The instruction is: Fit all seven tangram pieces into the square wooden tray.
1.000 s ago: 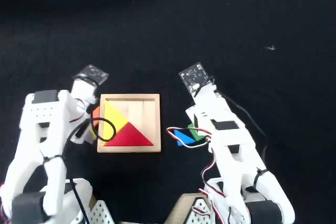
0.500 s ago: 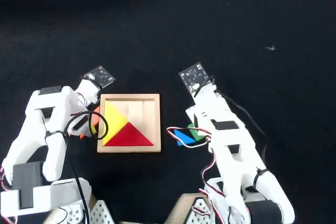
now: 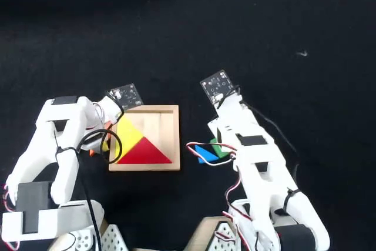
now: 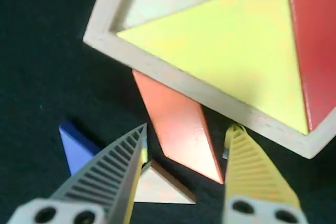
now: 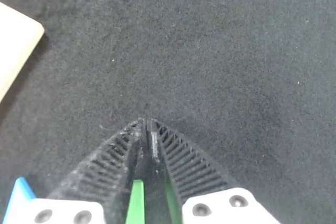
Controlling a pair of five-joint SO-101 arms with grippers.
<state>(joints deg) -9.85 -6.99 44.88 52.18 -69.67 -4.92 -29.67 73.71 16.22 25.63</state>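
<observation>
the left gripper (image 4: 189, 128) hangs wide open astride the flat orange parallelogram piece (image 4: 178, 121) just outside the square wooden tray (image 4: 210, 97) (yellow triangle (image 4: 226, 51) and red triangle (image 4: 315, 35) already inside), so grasping it seems the step in hand, needing only a squeeze; the right gripper (image 5: 145, 125) rests closed.

Pale wooden tray (image 3: 144, 167), yellow triangle (image 3: 130, 134), red triangle (image 3: 147, 153)

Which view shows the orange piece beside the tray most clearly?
The left wrist view: the orange piece lies nearly whole, framed by the open left claw, against the tray. The high view gives an orange sliver beside the tray, under the arm; the right wrist view faces cloth.
</observation>
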